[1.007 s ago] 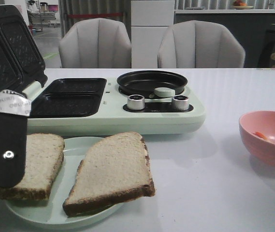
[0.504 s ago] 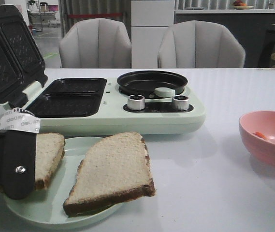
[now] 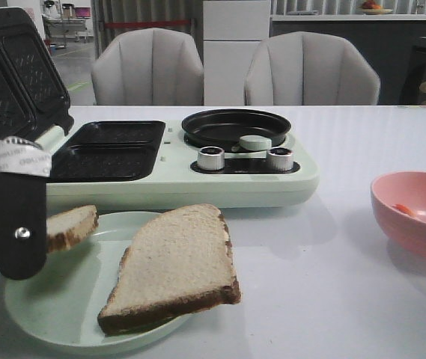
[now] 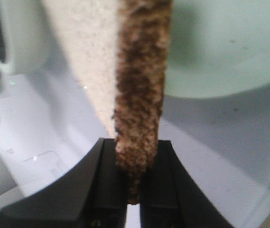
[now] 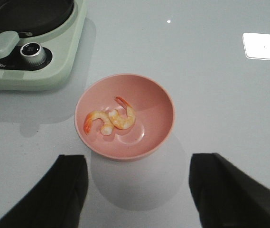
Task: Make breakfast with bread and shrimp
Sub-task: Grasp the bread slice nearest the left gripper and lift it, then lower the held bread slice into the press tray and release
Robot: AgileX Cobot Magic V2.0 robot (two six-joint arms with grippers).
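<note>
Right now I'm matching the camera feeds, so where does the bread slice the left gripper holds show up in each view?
Front view: the held bread slice pokes out beside the left gripper, above the green plate.
Left wrist view: its crust edge runs up from between the fingers.
Right wrist view: not in it.
Shared landmark: the green plate in the front and left wrist views.

Pretty plain room tbh: a glossy white bench (image 3: pixel 362 149) with two grey padded chairs (image 3: pixel 149 67) (image 3: pixel 311 69) tucked in behind it, a white cabinet (image 3: pixel 235 48) standing between them further back, and a dark counter (image 3: pixel 347 30) along the far wall under flat indoor light.
</note>
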